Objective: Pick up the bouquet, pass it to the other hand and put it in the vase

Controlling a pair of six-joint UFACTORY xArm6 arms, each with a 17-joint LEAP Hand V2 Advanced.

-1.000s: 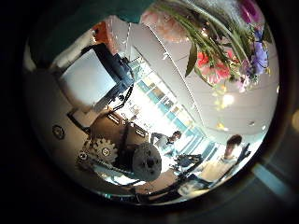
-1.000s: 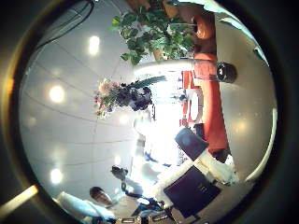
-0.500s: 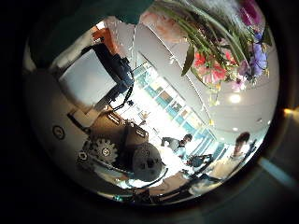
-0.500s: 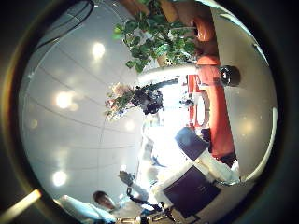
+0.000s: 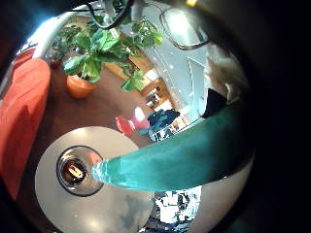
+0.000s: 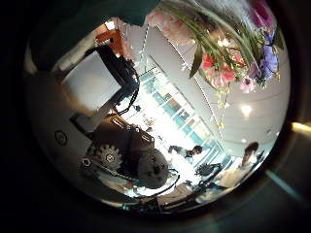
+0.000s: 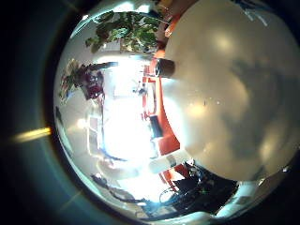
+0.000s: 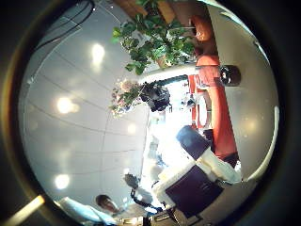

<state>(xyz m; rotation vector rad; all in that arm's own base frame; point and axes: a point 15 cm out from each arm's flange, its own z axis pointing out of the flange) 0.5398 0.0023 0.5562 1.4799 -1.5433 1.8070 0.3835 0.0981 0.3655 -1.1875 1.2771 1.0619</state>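
The bouquet's wrapped stem point(image 5: 185, 155) runs close across the left little finger side palm view, high above the round table point(image 5: 121, 199) and the vase point(image 5: 78, 172), whose open mouth faces up. Its flowers point(image 6: 233, 49) show in the left thumb side palm view beside my left hand's own fingers point(image 6: 102, 87). The right thumb side palm view shows my left hand point(image 8: 153, 96) holding the bouquet point(image 8: 127, 92) in the air, away from my right hand point(image 8: 198, 184), whose fingers look relaxed. The vase point(image 8: 229, 73) stands on the table point(image 8: 252, 113). The right little finger side palm view shows the table point(image 7: 225, 84), vase point(image 7: 167, 67) and bouquet point(image 7: 80, 80).
A large potted plant point(image 5: 92, 58) stands on the floor beyond the table, also in the right thumb side palm view point(image 8: 155, 38). A long couch point(image 5: 21, 116) runs beside the table.
In the right thumb side palm view the left hand with the bouquet has come a little closer and shifted toward the table. The left thumb side palm view has shifted only slightly.
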